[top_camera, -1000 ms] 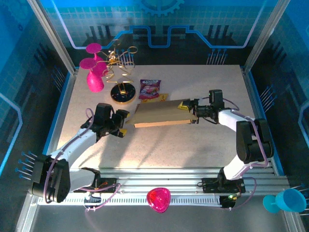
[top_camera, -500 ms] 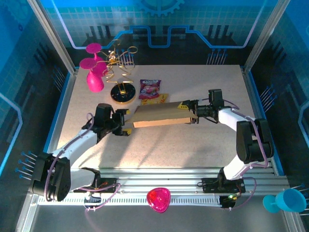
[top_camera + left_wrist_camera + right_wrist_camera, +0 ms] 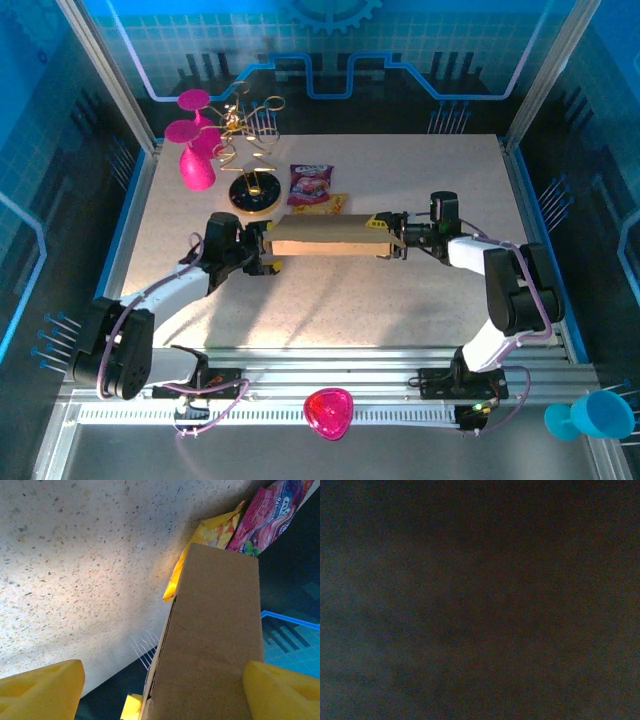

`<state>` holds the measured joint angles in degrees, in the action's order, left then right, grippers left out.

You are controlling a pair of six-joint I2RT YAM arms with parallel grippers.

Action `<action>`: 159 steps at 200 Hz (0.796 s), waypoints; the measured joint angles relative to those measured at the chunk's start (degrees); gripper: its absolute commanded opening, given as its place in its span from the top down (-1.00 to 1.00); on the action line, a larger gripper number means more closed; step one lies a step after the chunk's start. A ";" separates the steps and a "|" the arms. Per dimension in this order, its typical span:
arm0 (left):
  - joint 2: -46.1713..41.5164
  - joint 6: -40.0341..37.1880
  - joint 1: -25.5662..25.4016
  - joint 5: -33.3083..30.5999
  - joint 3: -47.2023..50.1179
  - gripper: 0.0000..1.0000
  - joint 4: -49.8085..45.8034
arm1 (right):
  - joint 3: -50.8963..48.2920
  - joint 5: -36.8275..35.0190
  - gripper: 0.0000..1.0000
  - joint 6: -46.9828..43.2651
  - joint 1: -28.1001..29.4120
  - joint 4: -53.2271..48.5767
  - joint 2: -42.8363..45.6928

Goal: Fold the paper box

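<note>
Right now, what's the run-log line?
stage: folding paper box | left end effector: open, straddling box's left end | right end effector: at box's right end, gripping it

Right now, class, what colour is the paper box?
Plain brown, unprinted cardboard. The paper box shows best in the left wrist view.

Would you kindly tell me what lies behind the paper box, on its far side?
A pink packet and a yellow packet lie behind the paper box; the box covers the yellow one's near edge.

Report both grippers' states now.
Left gripper: open, fingers either side of the box.
Right gripper: at the box's other end; closed on it.
</note>
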<state>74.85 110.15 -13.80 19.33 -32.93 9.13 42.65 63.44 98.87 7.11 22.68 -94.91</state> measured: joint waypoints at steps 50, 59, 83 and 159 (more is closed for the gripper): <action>0.00 2.64 -0.17 -0.15 1.53 -0.65 3.26 | -1.42 0.04 0.01 1.88 -0.04 2.25 -0.11; -0.02 2.93 0.09 0.07 1.88 -0.65 3.45 | -1.81 0.02 0.01 1.97 -0.04 2.27 -0.02; -0.90 3.10 1.84 1.95 2.58 -0.66 3.65 | -2.95 0.07 0.01 2.01 -0.04 1.07 1.03; 3.78 0.87 4.33 13.75 1.95 -0.66 5.07 | -4.52 0.44 0.02 1.18 -0.04 -2.27 4.07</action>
<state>78.63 111.02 -9.47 33.08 -30.98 14.20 38.13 63.88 100.05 7.07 20.40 -90.85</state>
